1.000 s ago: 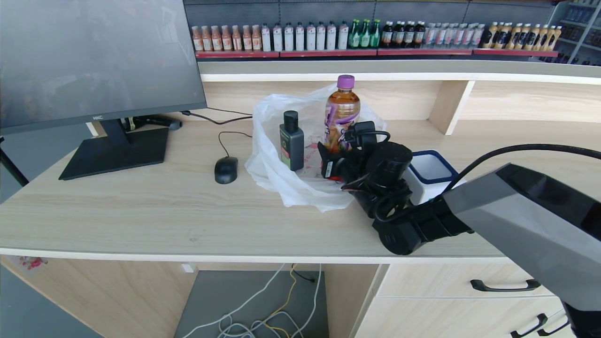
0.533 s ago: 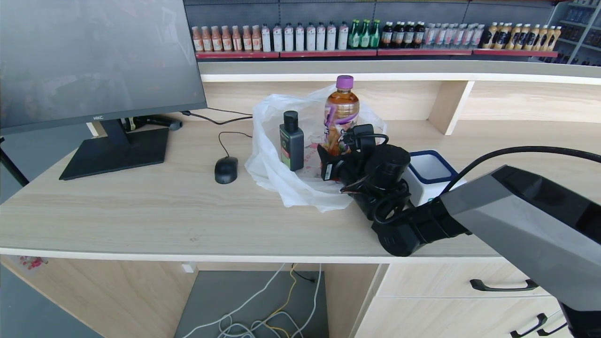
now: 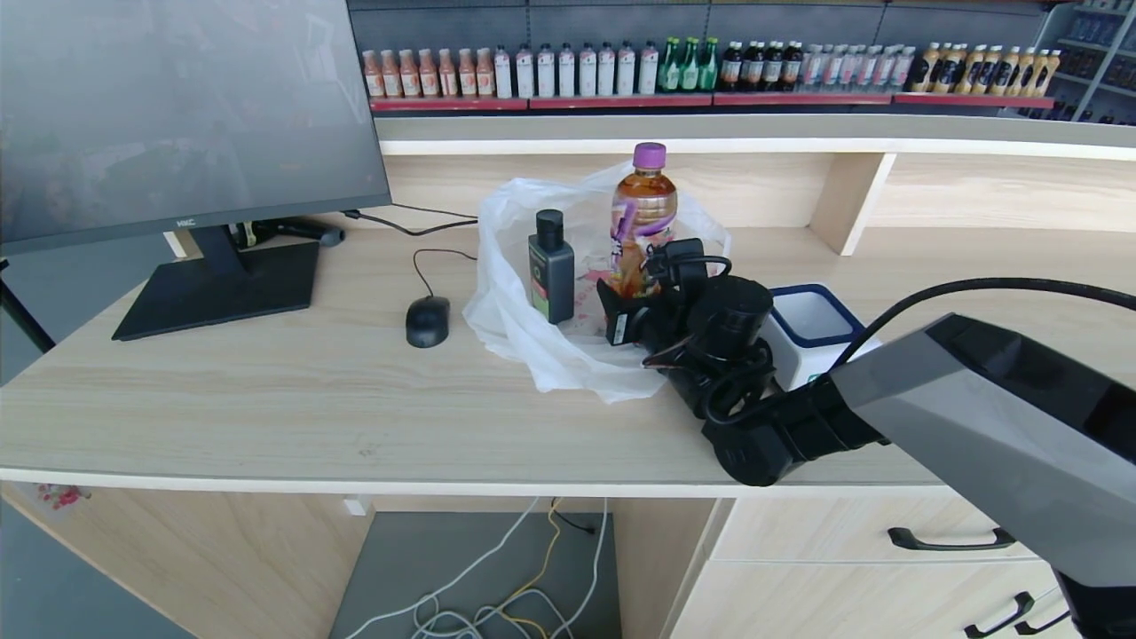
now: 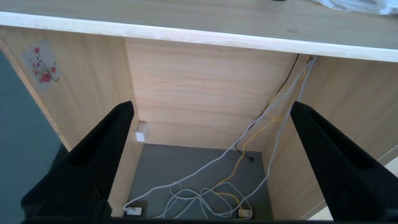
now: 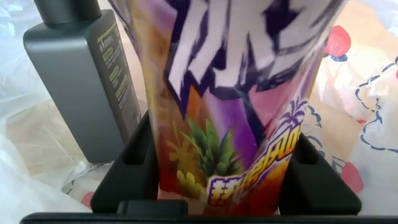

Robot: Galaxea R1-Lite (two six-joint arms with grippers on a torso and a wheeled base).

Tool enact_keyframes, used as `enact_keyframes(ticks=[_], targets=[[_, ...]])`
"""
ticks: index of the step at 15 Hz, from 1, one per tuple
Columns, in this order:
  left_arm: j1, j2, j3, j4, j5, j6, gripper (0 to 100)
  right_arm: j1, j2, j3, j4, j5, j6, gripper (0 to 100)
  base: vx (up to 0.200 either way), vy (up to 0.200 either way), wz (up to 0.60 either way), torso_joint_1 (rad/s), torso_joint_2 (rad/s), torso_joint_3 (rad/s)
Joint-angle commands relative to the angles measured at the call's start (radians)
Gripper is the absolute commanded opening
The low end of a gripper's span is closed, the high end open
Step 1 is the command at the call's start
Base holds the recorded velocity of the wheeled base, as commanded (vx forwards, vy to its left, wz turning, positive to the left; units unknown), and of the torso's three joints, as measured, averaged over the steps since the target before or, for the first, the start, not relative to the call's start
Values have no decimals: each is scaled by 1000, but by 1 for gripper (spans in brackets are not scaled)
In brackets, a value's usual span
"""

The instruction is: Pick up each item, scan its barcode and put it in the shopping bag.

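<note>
A drink bottle [image 3: 642, 213] with a purple cap and a purple label stands upright inside the white plastic shopping bag [image 3: 532, 346] on the counter. My right gripper [image 3: 632, 297] is opening around the bottle's lower part; the bottle [image 5: 236, 106] sits between the black fingers [image 5: 134, 158]. A dark grey bottle [image 3: 551, 266] with a black cap stands in the bag just left of it, also seen as the grey bottle [image 5: 84, 81]. My left gripper [image 4: 211, 162] is open in front of the counter's front edge, with nothing between its fingers.
A white and blue scanner box [image 3: 812, 324] sits right of the bag, behind my right arm. A black mouse [image 3: 427, 320] and a monitor [image 3: 186, 115] are to the left. Cables [image 4: 249, 162] hang under the counter [image 3: 266, 399]. Shelves of bottles [image 3: 710, 67] line the back.
My right gripper has come down slightly and opened a little. The left arm has not moved.
</note>
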Motion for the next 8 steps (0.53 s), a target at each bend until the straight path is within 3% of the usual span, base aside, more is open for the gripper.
enact_keyframes(ticks=[1, 8], targets=[[1, 0, 0, 0, 0, 0, 100, 0, 5, -1, -10, 0, -1, 100, 0, 0, 0, 0, 0, 0], [1, 0, 0, 0, 0, 0, 100, 0, -6, -1, -30, -2, -4, 100, 0, 0, 0, 0, 0, 0]])
